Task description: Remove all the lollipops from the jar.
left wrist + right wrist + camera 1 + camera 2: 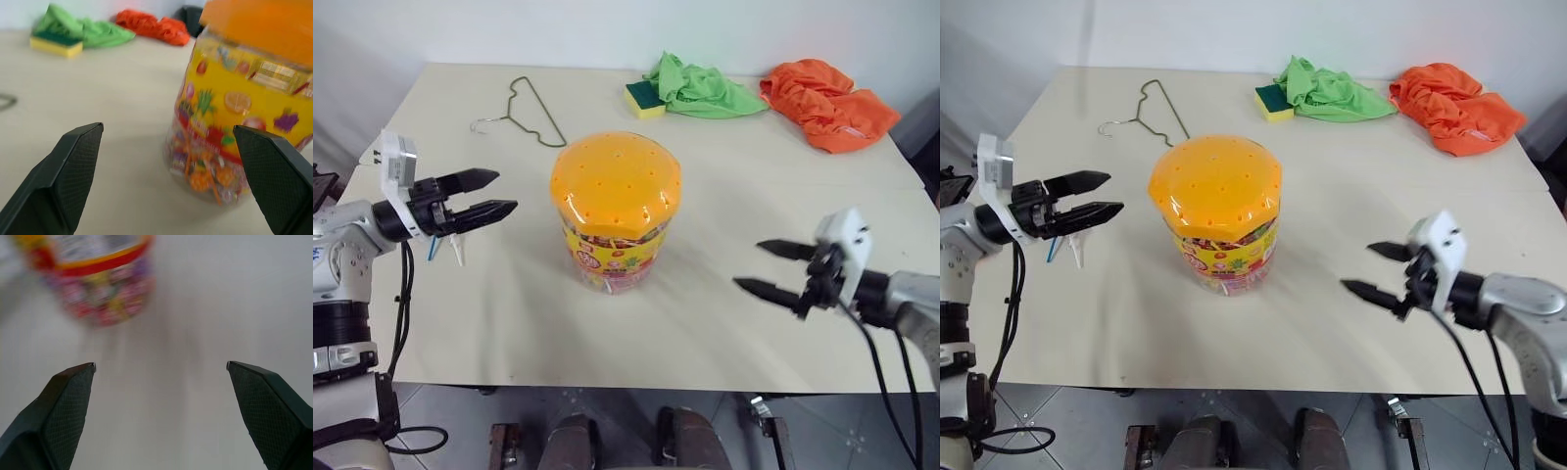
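Black left end effector: fingers spread wide and holding nothing, hovering off the jar's left side and aimed at it, apart from it.
Black right end effector: fingers likewise spread wide and empty, off the jar's right side and a little nearer the bench's front edge, pointing toward the jar.
Jar: upright on the bench between the two end effectors, near the middle; clear plastic tub, yellow-and-red fruit label around its upper wall, domed orange lid dotted with holes and still seated.
Lollipops: a jumble of wrapped candies and thin sticks behind the clear wall at the jar's bottom; the count cannot be made out. Two thin sticks, one blue and one white, lie on the bench just below the left end effector, to the jar's left; whether candies are on them cannot be told.
Handling, jar: probably light for its bulk and fairly stiff, but smooth plastic will likely slip or turn under a one-sided pull. Best judged hold is across the wall below the lid with one end effector, while the other takes the lid's rim.
Handling, lollipops: small, light, with glossy wrappers; the stick looks the surer place to pinch.
Bench: pale top; a wire hanger, a yellow-green sponge, a green cloth and an orange cloth lie behind the jar, well apart from it.
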